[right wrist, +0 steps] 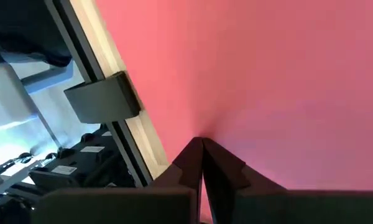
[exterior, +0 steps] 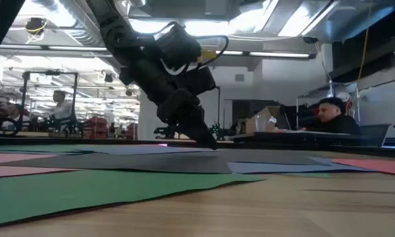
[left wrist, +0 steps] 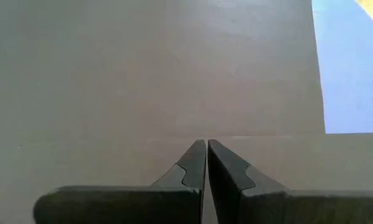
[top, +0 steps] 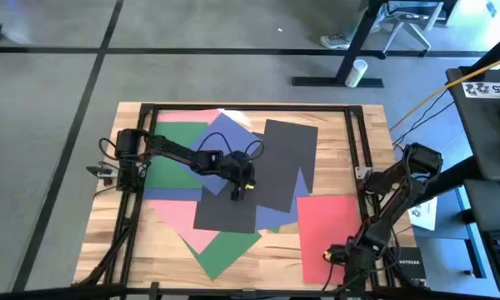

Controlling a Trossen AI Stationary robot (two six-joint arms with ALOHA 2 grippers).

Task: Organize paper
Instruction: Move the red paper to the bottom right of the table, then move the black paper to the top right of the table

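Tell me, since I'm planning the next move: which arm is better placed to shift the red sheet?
Right, likely. The right gripper sits shut at the red sheet's near edge, its fingertips on the red surface in its wrist view. The left gripper is shut, tips down on a black sheet mid-table, farther away.

A wooden table [top: 275,258] with a black frame [top: 354,137], a white cylinder [top: 356,72] on the floor beyond
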